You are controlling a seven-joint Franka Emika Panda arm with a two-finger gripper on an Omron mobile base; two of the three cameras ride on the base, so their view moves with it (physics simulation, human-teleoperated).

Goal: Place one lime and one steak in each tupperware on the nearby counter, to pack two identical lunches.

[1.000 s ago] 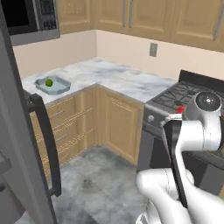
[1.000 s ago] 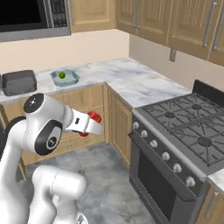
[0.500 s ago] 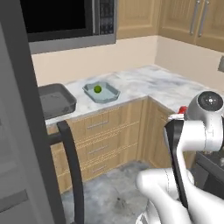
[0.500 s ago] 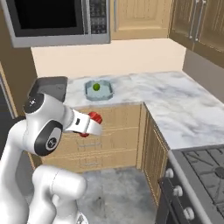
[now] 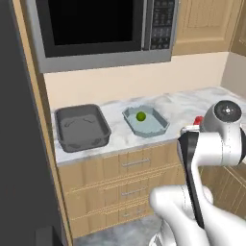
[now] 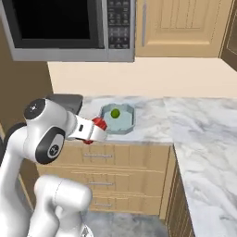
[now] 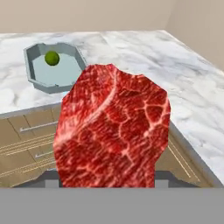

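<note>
1. Hand view, item held: steak (image 7: pixel 113 129) — a bright red raw slab with fine pale marbling lines and an irregular, roughly pointed top edge. It stands upright just in front of my camera. My fingertips are hidden behind it; going by how the meat sits fixed there, my gripper (image 6: pixel 95 131) is closed on it.

2. Right base view, same item: the steak shows as a small red piece at the end of my hand, held in the air seen against the marbled counter, just above the counter's (image 6: pixel 194 134) front edge and right beside the pale tray.

3. Lime (image 5: pixel 141 116) — small, round, yellow-green, smooth. It lies inside the pale blue-grey tupperware (image 5: pixel 158 126), towards the tray's back part.

4. Pale blue-grey tupperware — shallow, octagonal, with a raised rim. It sits on the grey-white marbled counter, beneath the microwave (image 5: pixel 96 29).

5. Dark grey tupperware (image 5: pixel 80 127) — shallow, rounded corners, raised rim. It sits on the same counter, near the pale tray on its left in the left base view, close to the counter's end; the two trays do not touch.

6. Counter — marbled stone over light wooden cabinets, turning a corner at the right of the right base view.
</note>
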